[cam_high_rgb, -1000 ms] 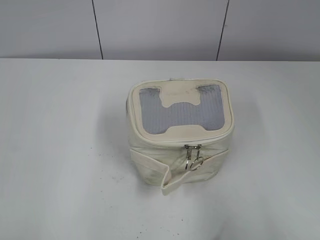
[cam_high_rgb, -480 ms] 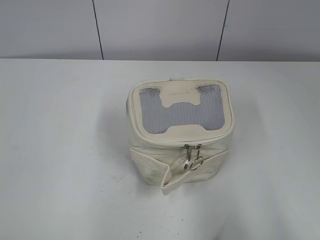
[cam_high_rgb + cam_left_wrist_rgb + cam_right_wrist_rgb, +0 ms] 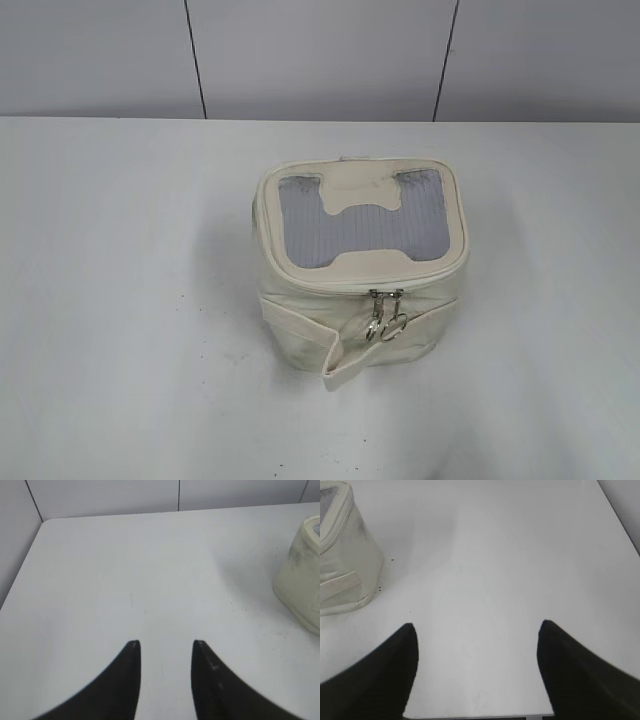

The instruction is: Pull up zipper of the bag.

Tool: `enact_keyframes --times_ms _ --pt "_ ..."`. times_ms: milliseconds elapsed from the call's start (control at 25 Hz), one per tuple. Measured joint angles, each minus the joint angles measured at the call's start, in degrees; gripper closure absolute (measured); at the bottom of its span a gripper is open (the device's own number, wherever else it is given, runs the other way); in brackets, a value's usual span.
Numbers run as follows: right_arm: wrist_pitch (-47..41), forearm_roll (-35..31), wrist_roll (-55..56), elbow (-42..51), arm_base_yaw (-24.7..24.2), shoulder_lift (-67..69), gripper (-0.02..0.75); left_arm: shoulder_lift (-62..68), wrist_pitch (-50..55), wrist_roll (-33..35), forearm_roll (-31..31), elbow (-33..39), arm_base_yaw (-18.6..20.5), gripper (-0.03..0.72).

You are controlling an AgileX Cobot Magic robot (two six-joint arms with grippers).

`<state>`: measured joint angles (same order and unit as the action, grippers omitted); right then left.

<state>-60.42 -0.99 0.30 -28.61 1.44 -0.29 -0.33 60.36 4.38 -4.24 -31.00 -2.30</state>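
Bag sitting upright mid-surface, lid closed, strap drooping off the front. Zipper sliders both parked together at the front edge, ring pulls hanging down. Left gripper hovering over bare surface, fingers apart, holding nothing. Right gripper likewise, fingers spread wide, bag at its left.

No words, numbers or signs can be read anywhere, not on the bag in the middle of the table, and not on the wall behind it
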Motion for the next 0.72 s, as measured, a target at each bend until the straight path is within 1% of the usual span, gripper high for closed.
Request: enact_keyframes --times_ms 200,720 --pt "0.0 0.0 0.0 0.0 0.0 0.0 0.164 0.0 0.0 0.0 0.0 0.0 2.03 0.421" --pt "0.0 0.0 -0.3 0.0 0.0 0.0 0.164 0.0 0.0 0.0 0.0 0.0 2.2 0.421"
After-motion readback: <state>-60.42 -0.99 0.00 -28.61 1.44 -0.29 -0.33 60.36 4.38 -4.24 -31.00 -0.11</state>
